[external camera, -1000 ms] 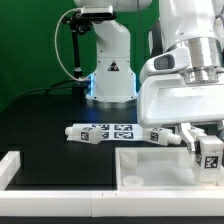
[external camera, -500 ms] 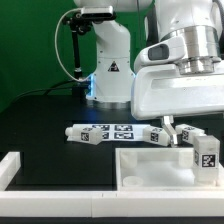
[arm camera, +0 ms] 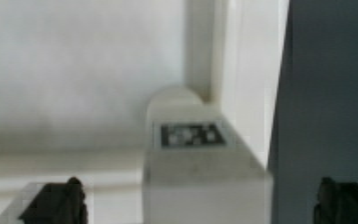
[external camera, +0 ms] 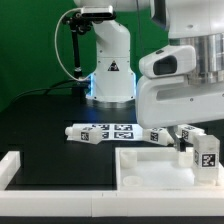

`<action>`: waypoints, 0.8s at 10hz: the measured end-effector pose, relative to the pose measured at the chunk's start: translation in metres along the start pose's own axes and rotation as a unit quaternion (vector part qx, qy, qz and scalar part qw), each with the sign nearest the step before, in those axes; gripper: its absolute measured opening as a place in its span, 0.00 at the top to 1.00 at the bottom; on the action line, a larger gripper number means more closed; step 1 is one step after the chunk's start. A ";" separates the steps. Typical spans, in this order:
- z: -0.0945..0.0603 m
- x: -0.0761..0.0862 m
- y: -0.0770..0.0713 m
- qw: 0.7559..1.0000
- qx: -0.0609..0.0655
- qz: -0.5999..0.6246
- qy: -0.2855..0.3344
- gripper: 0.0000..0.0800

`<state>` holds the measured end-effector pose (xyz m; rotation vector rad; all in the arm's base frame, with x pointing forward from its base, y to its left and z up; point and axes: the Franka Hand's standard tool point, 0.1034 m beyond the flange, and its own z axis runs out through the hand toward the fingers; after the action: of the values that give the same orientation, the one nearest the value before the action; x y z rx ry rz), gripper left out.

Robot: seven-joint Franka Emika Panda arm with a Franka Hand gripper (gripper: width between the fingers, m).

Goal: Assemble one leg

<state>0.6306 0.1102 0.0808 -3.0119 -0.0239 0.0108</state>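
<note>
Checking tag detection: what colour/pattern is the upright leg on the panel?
The leg is white with a black-and-white square tag; exterior view shows it best.

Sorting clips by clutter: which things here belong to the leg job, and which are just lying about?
In the job:
leg, upright at the panel
gripper, open

Lying about:
spare leg, on its side
marker board
rail

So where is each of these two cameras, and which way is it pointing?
Exterior view: off the arm, facing the robot's base across the black table; the arm's white end fills its right.
Wrist view: on the wrist, looking past the open pincer at the white panel.
Shared: the upright tagged leg on that panel.
</note>
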 end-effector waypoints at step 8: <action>0.001 0.004 0.001 0.981 0.000 0.196 0.011 0.64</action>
<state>0.6347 0.1092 0.0800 -2.9606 0.5685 0.0144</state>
